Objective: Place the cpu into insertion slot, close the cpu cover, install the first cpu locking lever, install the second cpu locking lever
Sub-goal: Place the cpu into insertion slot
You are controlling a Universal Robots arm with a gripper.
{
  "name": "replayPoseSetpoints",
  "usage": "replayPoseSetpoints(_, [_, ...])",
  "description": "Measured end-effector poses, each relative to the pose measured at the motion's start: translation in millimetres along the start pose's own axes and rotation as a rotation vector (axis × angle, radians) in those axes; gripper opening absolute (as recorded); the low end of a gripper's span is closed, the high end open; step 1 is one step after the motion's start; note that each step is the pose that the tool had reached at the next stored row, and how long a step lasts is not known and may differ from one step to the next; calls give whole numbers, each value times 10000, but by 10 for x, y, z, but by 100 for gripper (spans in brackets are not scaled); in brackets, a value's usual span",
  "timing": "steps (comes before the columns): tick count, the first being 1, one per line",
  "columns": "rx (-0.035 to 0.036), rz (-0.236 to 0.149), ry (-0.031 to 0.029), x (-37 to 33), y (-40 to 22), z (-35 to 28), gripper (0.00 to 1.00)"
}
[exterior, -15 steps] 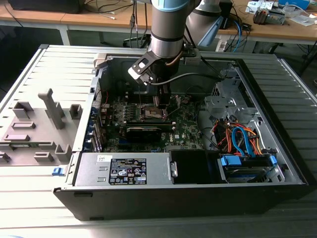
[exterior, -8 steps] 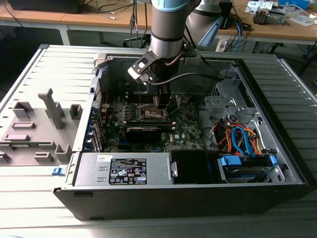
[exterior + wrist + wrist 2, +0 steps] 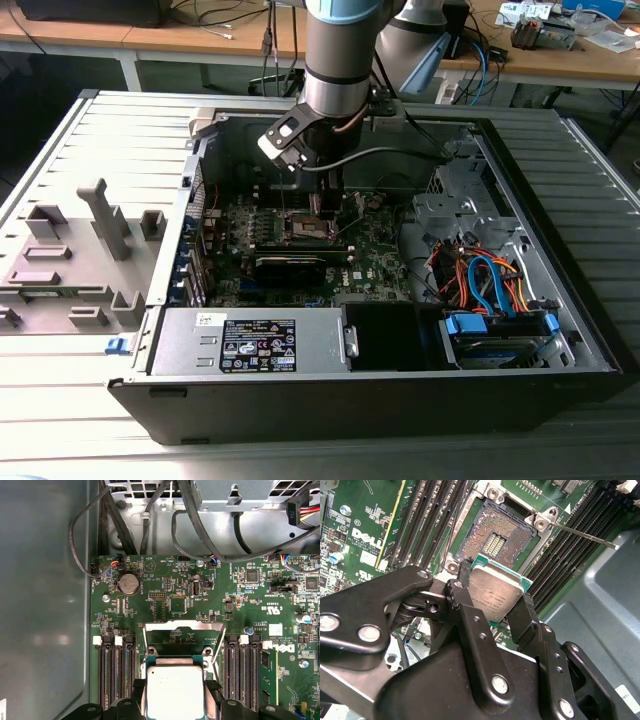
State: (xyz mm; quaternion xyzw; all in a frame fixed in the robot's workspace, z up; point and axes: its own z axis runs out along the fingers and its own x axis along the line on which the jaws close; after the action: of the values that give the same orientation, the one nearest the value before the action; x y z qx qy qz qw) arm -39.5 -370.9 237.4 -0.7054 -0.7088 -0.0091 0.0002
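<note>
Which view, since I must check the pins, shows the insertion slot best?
The second wrist view: the insertion slot lies open, pin field bare, just beyond the cpu gripped in the hand. The exterior view shows it small and dark below the arm. In the first wrist view the cpu covers it.

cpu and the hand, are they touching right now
Touching. In the second wrist view the hand has its fingers pressed against opposite edges of the cpu, beside the open insertion slot.
</note>
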Motion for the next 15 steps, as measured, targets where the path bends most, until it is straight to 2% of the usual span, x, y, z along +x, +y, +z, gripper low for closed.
replayPoseSetpoints(9, [0, -1, -32, -17, -82, 63, 55])
replayPoseSetpoints(15, [0, -1, -33, -55, -132, 100, 55])
